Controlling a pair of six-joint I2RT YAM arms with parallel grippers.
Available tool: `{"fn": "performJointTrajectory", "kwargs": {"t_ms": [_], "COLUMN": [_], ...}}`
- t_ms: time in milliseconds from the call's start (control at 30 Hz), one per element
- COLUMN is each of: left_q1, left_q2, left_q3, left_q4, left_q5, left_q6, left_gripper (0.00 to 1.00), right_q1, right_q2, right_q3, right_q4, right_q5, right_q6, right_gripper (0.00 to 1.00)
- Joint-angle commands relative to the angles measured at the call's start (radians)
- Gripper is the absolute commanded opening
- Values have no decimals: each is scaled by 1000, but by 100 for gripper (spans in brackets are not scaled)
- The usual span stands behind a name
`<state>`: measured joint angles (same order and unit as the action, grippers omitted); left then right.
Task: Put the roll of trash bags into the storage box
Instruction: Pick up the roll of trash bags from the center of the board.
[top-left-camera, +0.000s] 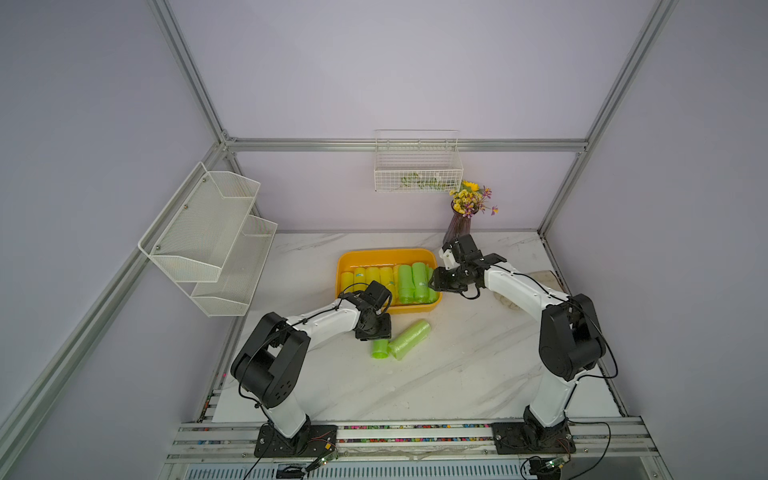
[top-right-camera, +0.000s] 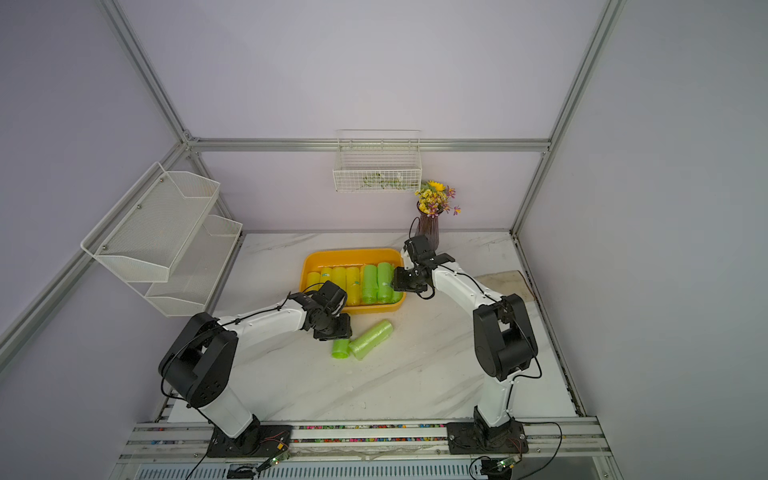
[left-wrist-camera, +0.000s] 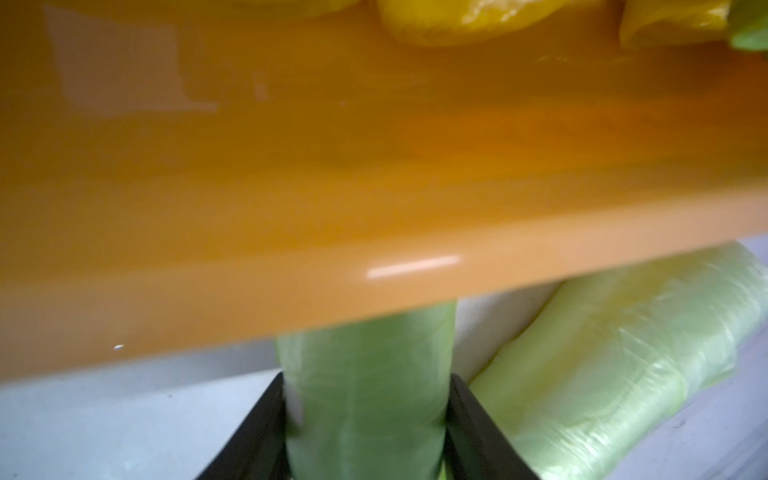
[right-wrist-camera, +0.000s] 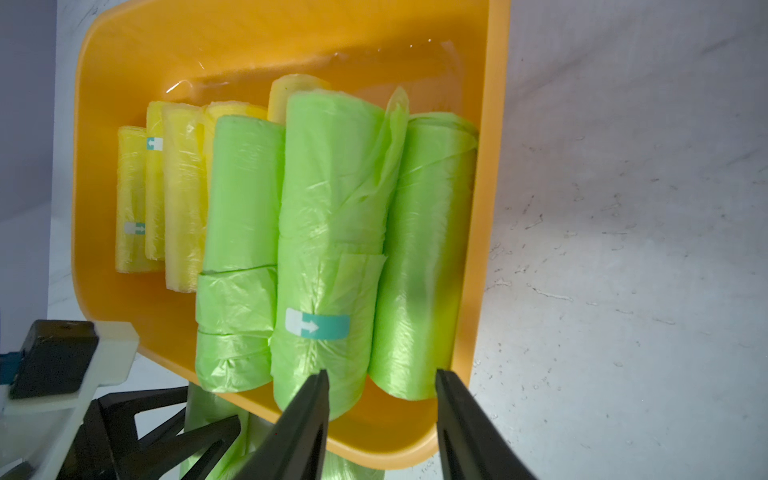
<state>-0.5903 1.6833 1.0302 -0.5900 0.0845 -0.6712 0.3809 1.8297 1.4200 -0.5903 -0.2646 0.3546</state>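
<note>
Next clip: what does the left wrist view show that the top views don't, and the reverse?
Left wrist only: the fingers of the left gripper pressed against both sides of a green roll. Top views only: the right gripper, the vase, wire basket and mesh shelf. Both: the storage box, its yellow rolls, the second loose roll.

Open bench (top-left-camera: 415, 386) lies before the box (top-left-camera: 386, 252), yet its near wall and a second roll (top-left-camera: 409, 338) (just beside the gripped roll (top-left-camera: 379, 348)) hem the left claw (left-wrist-camera: 365, 378) in; the box's far strip is bare.
</note>
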Motion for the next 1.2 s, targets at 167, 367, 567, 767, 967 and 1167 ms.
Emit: {"fn": "performJointTrajectory", "kwargs": {"t_ms": [167, 367, 567, 767, 967, 1167], "left_q1": [-6, -19, -34, -65, -117, -127], "left_q2": [10, -58, -104, -132, -157, -175], "left_q3": [10, 8, 6, 3, 19, 66], "left_q4": [22, 12, -23, -39, -71, -71], "left_q5": [3, 1, 10, 54, 44, 25], "left_q6": [-1, 31, 43, 70, 80, 77], "left_gripper": [42, 41, 41, 41, 41, 40], "right_q1": [-13, -14, -16, -16, -18, -19], "right_q2": [-46, -47, -40, -42, -41, -57], "right_q3": [-20, -19, -16, -19, -18, -28], "right_q4": [27, 27, 27, 29, 27, 29], "right_q5": [-9, -9, -23, -22, -24, -22], "right_q6": [6, 4, 3, 0, -2, 0], "right_gripper": [47, 47, 47, 47, 47, 47]}}
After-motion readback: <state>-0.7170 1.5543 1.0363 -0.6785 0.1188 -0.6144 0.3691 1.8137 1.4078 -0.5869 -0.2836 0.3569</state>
